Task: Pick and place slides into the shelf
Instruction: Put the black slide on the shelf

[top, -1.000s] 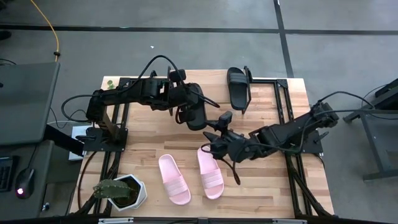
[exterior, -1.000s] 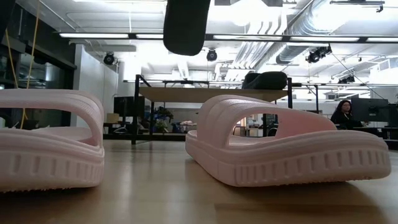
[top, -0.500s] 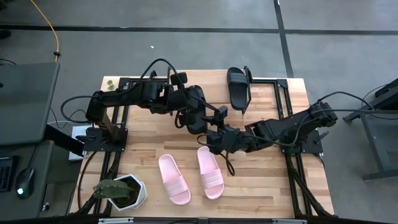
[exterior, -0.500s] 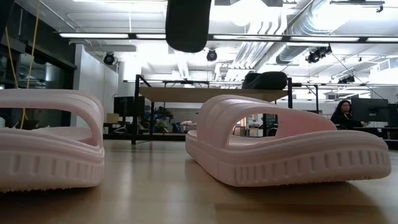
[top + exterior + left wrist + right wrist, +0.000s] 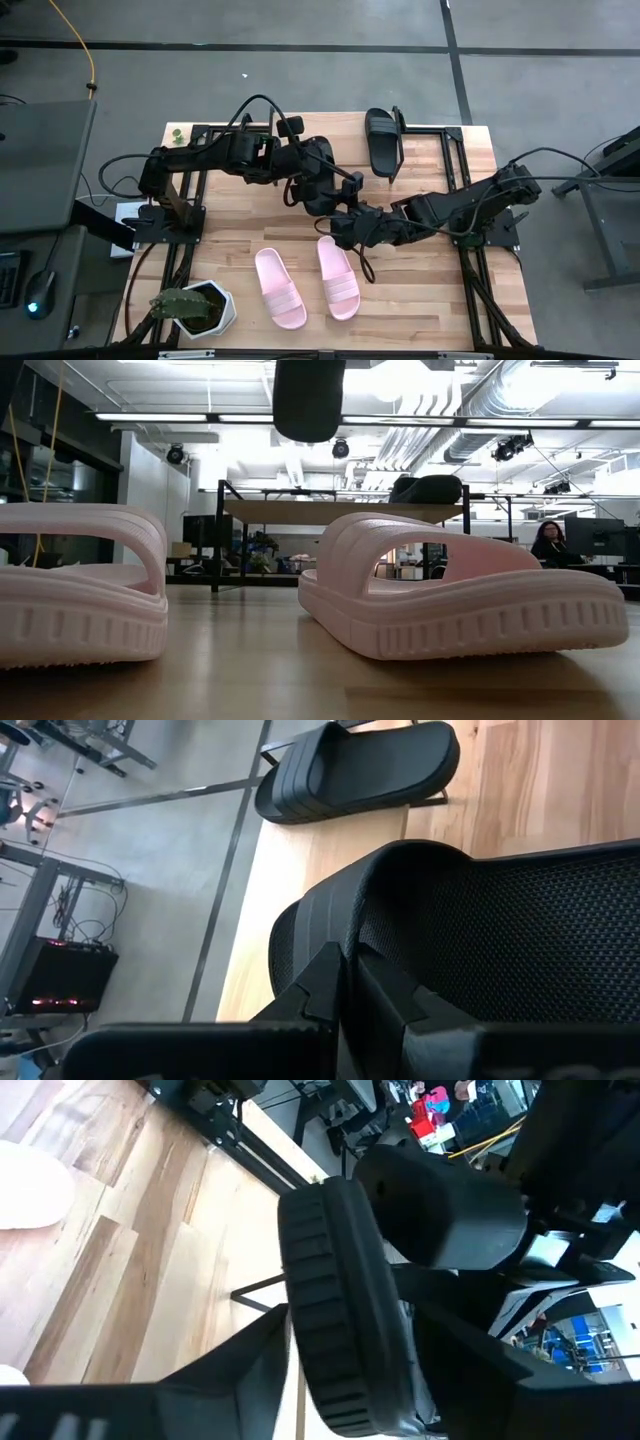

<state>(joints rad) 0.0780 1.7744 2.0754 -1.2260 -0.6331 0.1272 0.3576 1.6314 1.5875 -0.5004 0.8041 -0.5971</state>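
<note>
One black slide hangs from my left gripper above the table's middle; in the low view it shows as a dark rounded end high over the table. My right gripper is open, with its fingers on either side of that slide's lower end. A second black slide lies sole down on the shelf at the far edge. Both pink slides rest sole down near the front edge. My left gripper holds the black slide at the edge of its strap, pinched with one finger on the inner textured side and the other outside. The slide is lifted clear of the table and hangs with one end pointing down. My right gripper's fingers flank the slide's ribbed sole edge; whether they touch it I cannot tell.
A potted plant stands at the near left corner. Black frame rails run along both table sides. Bare tabletop lies right of the pink slides. A person sits in the room far behind the table.
My right gripper has moved toward the table's left and far edge, up to the hanging black slide, so its fingers now flank the slide's lower end. My left gripper has carried the slide slightly toward the right. The pink slides and the slide on the shelf have stayed put.
</note>
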